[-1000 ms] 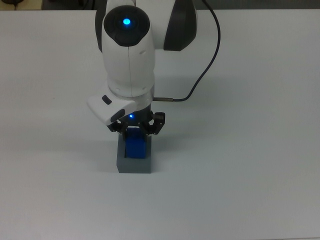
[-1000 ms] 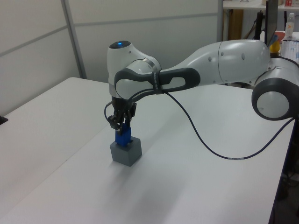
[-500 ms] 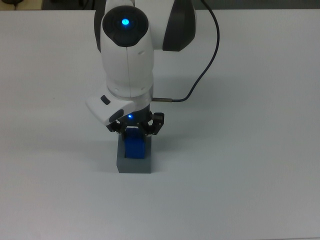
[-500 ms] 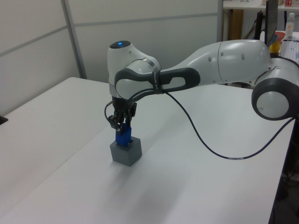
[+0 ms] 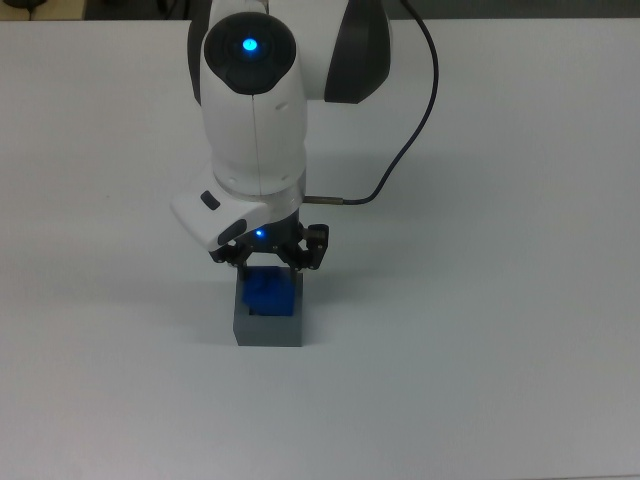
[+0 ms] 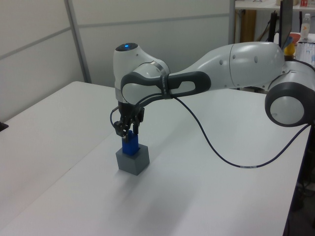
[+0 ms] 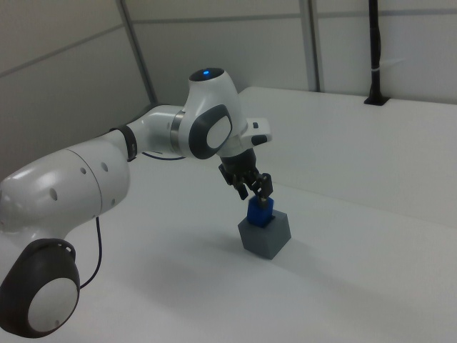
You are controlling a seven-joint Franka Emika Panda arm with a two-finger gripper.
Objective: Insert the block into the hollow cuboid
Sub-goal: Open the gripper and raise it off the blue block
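Block stands upright in the grey box; gripper just above, fingers spread apart, holding nothing.

White Panda arm, dark grey joint bands, blue LED on top, black cable, black gripper

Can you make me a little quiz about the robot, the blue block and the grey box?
1. True or false: the blue block stands inside the grey box.
2. What colour is the light on the arm? A red, B blue, C green.
3. Fill in: in the left view, the gripper is right ___ the block.
Key: 1 true; 2 B; 3 above.
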